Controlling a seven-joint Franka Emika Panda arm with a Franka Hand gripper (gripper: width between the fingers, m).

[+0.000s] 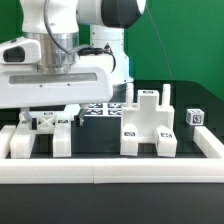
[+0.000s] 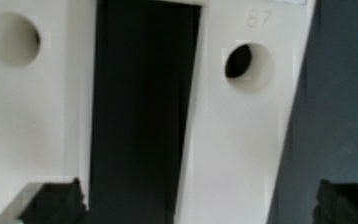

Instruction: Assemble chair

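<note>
The gripper, jaws spread apart, hangs over 2 parallel chair bars, their long axes crossing the jaw line.

**Exterior view.** A black table top fills the middle of the frame. A long white rail runs across the lower part of the frame from edge to edge, with a seam a little left of centre. A second white rail meets it at the lower right and runs back along the exterior view's right. The marker board lies flat on the table at centre frame, partly hidden, and shows several black-and-white square tags. A green backdrop closes the upper right.

**Wrist view.** The same table top appears as a tall dark band.
</note>
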